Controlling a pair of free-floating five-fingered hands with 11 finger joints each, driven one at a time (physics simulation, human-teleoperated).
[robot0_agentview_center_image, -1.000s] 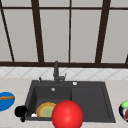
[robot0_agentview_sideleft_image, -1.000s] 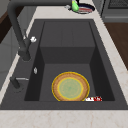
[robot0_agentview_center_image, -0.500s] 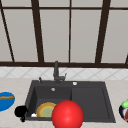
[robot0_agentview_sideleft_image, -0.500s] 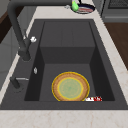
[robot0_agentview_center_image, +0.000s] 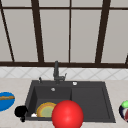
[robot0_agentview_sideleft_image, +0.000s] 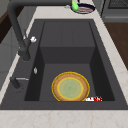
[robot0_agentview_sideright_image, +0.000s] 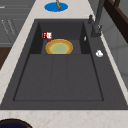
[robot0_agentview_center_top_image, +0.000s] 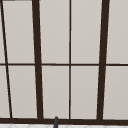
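Pale counter below a window, dark sink set in it. 1 plate lay flat on the basin floor, lower left of the front view, probably stable there. A small red-white item lay just beside it, against the front wall. Left hand hovered at the sink's lower-left corner, nearest both; grip state could not be read. Red ball at bottom centre.

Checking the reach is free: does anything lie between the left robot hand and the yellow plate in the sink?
Yes, judging by the front view. A small red-and-white item lies in the basin's corner beside the plate, on the side toward the left robot hand. The sink has its left wall between them too.
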